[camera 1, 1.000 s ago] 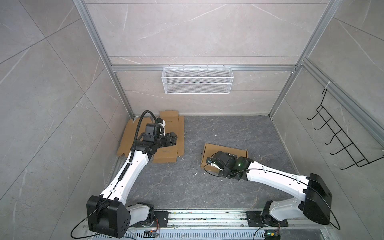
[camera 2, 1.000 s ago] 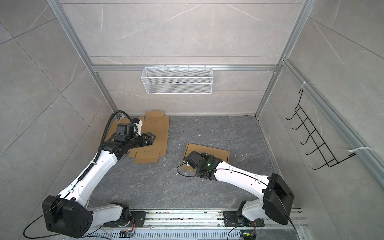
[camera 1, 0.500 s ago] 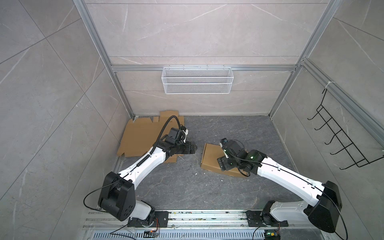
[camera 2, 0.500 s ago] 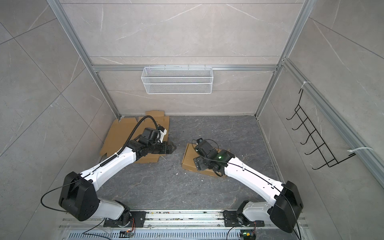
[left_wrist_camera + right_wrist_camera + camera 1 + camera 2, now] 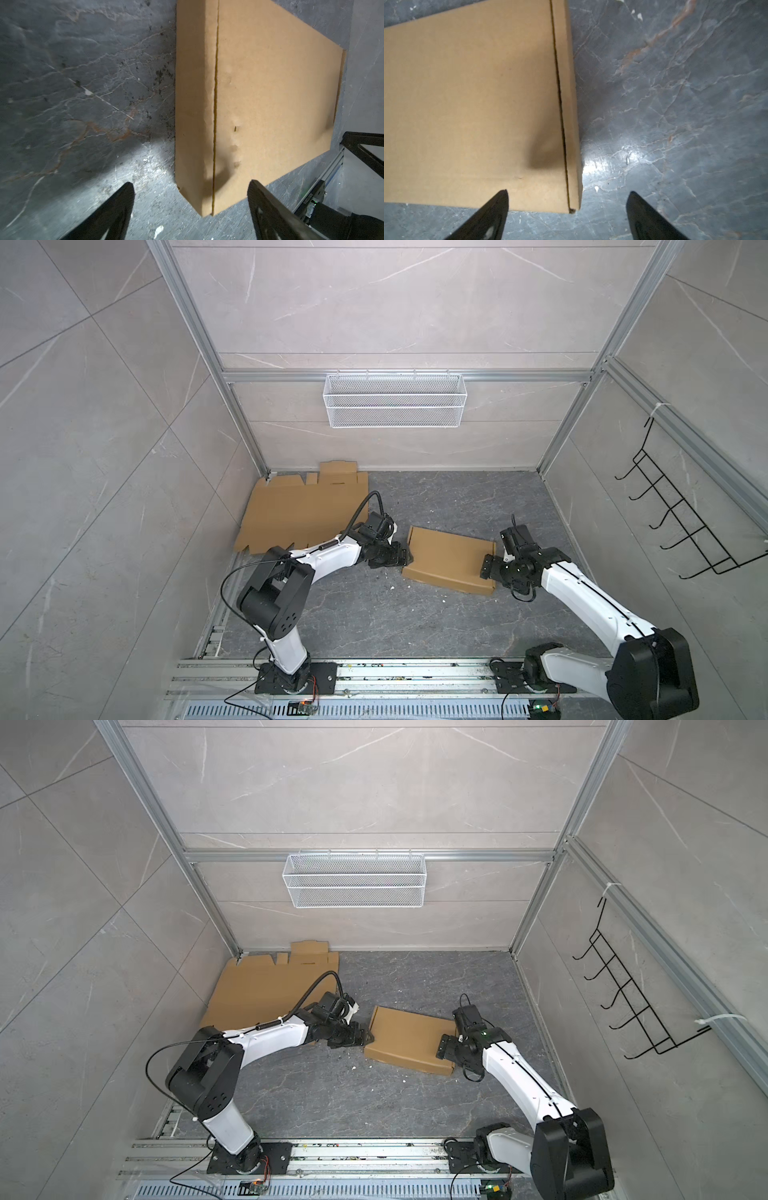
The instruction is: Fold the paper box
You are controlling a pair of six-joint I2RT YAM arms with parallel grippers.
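Top views: folded cardboard box (image 5: pixel 451 562) lay flat on the grey floor (image 5: pixel 374 614), left gripper (image 5: pixel 402 559) at its left end and right gripper (image 5: pixel 487 567) at its right end.
Left wrist: jaws spread, straddling a box corner (nothing pinched).
Right wrist: jaws likewise spread over the opposite corner.

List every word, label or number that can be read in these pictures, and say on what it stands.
No text can be quoted with certainty.
White code on a black part of the right arm, left wrist view: too small and blurred to read.
Paper box: no print visible.
Flat cardboard sheet: no print visible.
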